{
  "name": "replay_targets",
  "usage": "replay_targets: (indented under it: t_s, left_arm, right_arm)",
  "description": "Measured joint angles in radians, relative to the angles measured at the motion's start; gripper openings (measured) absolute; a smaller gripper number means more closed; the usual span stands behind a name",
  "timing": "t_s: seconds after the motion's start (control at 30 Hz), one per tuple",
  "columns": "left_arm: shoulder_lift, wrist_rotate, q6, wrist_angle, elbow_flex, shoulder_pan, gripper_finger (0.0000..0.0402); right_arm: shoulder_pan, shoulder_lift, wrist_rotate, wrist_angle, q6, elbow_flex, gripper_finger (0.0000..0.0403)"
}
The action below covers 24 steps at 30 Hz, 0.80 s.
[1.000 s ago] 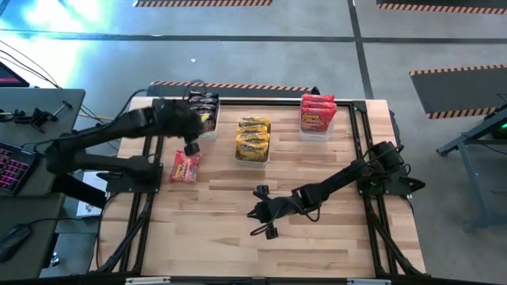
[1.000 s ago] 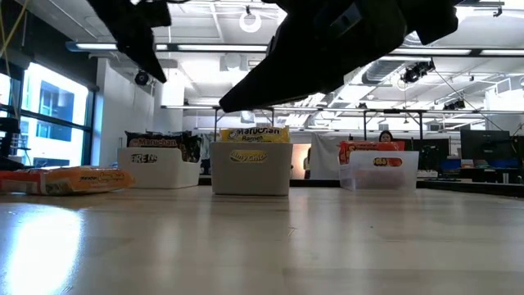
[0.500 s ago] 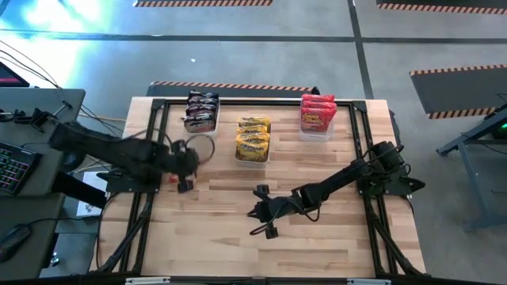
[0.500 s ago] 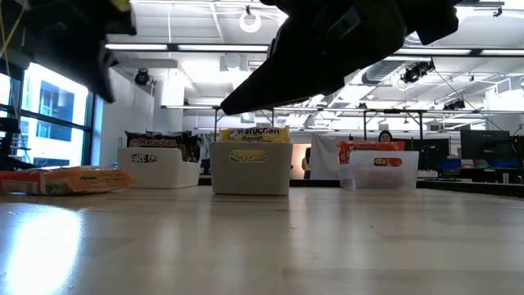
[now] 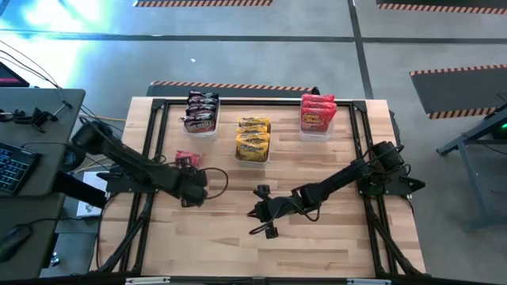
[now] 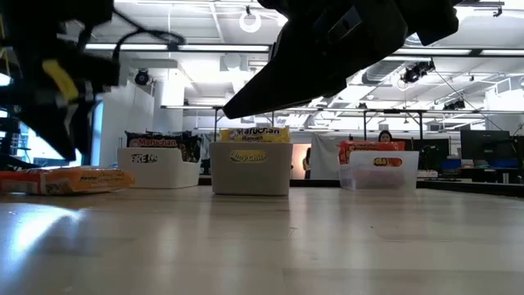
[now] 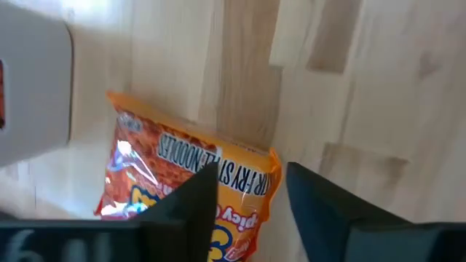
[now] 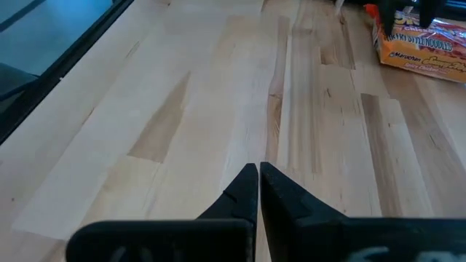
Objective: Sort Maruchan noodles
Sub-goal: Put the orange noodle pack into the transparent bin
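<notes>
Red-orange and still loose, one packet [image 5: 188, 158] lies flat on the bench [image 5: 317, 237] near its left side, outside any bin; the left wrist view shows its printed label just past that arm's fingers. By my reading it is the only packet left to sort, so the task looks nearly finished.

The left end effector [image 5: 192, 195] hovers just beside this packet, on the side away from the bins, its fingers parted with nothing between them. The packet lies apart from them, ungripped.

Along the far edge stand three bins. The left bin [image 6: 158, 166] holds the dark packets [image 5: 201, 109], stacked. The middle bin [image 6: 250, 168] holds the yellow packets [image 5: 253, 137]. The right bin [image 6: 381, 174], clear-walled, holds the red-orange packets [image 5: 317, 112], and that is presumably where the loose one belongs, well across the bench from where it lies.

The right end effector [image 5: 261, 212] waits near the bench's middle, fingers pressed together and holding nothing.
</notes>
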Motion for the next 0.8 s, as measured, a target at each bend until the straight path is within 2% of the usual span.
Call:
replay_targets:
  t_s: [0.17, 0.33, 0.43, 0.57, 0.73, 0.8]
  left_arm:
    - [0.126, 0.001, -0.04, -0.001, 0.0, 0.0, 0.0198]
    - [0.204, -0.013, -0.04, -0.009, 0.002, 0.0, 0.0198]
    - [0.223, -0.033, -0.025, -0.008, 0.003, 0.0, 0.0167]
    - [0.221, -0.04, 0.005, 0.0, 0.003, 0.008, 0.0102]
    - [0.21, 0.047, 0.034, 0.012, -0.001, 0.025, 0.0016]
    - [0.203, 0.083, 0.044, 0.014, -0.001, 0.033, 0.0006]
  right_arm:
    - [0.0, 0.0, -0.001, 0.0, 0.003, 0.0, 0.0]
    - [0.0, 0.0, -0.001, 0.0, 0.003, 0.0, 0.0]
    - [0.0, 0.0, -0.001, 0.0, 0.003, 0.0, 0.0]
    - [0.0, 0.0, -0.001, 0.0, 0.01, 0.0, 0.0]
    - [0.0, 0.0, -0.001, -0.001, 0.011, 0.0, 0.0]
    - [0.002, 0.0, -0.001, -0.009, 0.011, 0.0, 0.0]
